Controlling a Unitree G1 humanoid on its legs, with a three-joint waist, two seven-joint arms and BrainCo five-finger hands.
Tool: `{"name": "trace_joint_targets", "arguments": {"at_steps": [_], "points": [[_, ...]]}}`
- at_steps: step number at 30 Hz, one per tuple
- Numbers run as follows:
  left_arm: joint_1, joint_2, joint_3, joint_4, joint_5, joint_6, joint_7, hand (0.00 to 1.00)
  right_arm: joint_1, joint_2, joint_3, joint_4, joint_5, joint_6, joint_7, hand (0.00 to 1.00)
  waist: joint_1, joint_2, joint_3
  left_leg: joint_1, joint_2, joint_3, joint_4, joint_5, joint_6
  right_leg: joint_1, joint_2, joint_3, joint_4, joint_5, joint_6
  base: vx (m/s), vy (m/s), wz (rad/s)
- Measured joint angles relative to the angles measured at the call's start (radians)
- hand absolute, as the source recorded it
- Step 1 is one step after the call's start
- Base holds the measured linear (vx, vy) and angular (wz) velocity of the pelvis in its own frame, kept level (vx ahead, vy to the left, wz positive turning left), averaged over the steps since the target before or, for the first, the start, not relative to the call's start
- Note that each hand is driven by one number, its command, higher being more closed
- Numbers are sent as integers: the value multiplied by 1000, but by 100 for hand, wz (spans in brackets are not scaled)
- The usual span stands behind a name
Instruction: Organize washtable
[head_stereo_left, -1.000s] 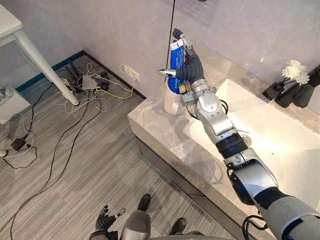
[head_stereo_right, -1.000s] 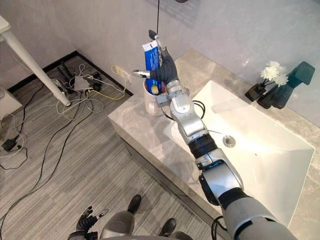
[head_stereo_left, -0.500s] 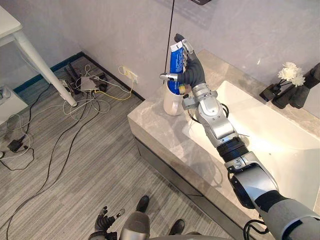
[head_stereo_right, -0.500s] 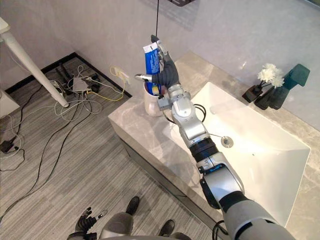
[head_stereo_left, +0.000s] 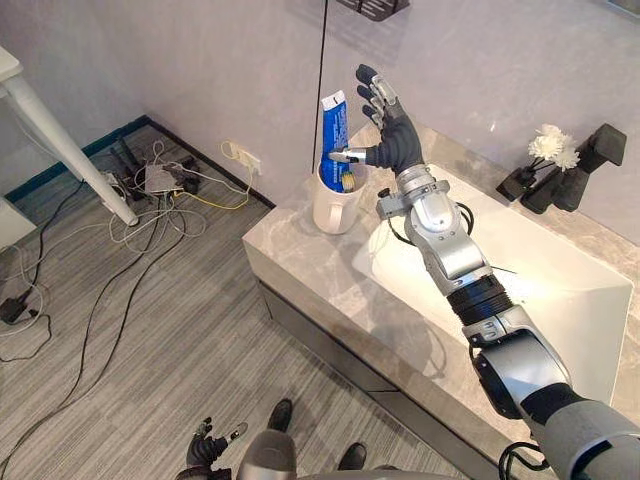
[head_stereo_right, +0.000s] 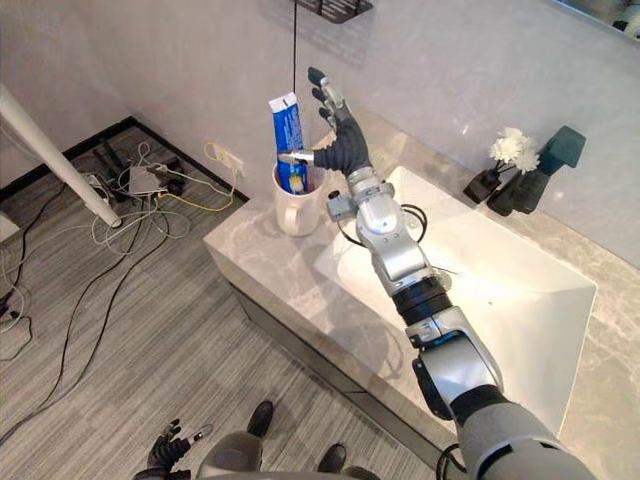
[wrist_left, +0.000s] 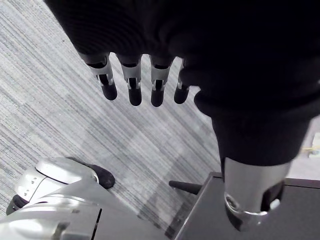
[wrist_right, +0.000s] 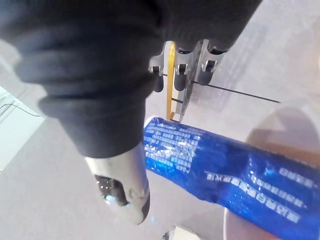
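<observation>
A blue toothpaste tube (head_stereo_left: 333, 130) stands upright in a white cup (head_stereo_left: 335, 205) at the left end of the marble counter (head_stereo_left: 320, 265). My right hand (head_stereo_left: 395, 140) hovers just right of the tube's top, open with its fingers spread upward and its thumb near the tube. In the right wrist view the tube (wrist_right: 225, 170) lies past the straight fingers (wrist_right: 180, 65), free of them. My left hand (head_stereo_left: 205, 450) hangs low by the floor, its fingers (wrist_left: 132, 82) relaxed and holding nothing.
A white sink basin (head_stereo_left: 560, 290) takes up the counter's right part. A vase of white flowers (head_stereo_left: 548, 150) and a dark dispenser (head_stereo_left: 600, 145) stand at the back. A black wire shelf (head_stereo_left: 372, 8) hangs on the wall. Cables (head_stereo_left: 150, 190) and a white table leg (head_stereo_left: 60, 140) are on the floor at left.
My right hand has moved right, away from the toothpaste tube, its fingers still spread; the tube still stands in the cup. The camera has shifted.
</observation>
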Motion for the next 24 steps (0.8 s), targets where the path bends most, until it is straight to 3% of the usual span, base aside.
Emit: {"name": "trace_joint_targets", "arguments": {"at_steps": [6,10,15,21,24], "points": [[1,-5,0,0,0,0,-1,0,7,-52,0,-4,-7,0,0,0,-2,7,-12,6,2,4,-1,0,0,3,1,4,2,0,0,-2,2,-1],[7,-8,1,0,0,0,-1,0,7,-159,0,-88,-45,-3,2,0,-5,17,-22,9,2,8,-4,0,0,3,0,9,2,0,0,1,4,-1],[21,-8,16,16,6,0,-2,0,46,-303,-45,-278,-48,-33,19,0,-46,21,-32,25,5,26,-20,0,0,4,0,25,1,0,0,9,17,-11],[22,-10,18,29,29,-1,-4,0,197,-405,-272,-451,-48,-93,14,0,-75,27,-51,42,10,52,-37,0,1,-1,1,52,1,1,0,16,16,-14],[23,-11,20,40,39,-1,-7,0,285,-426,-467,-507,-62,-122,-17,0,-107,30,-61,57,15,74,-53,0,1,-4,3,72,1,1,1,-4,12,-21]]}}
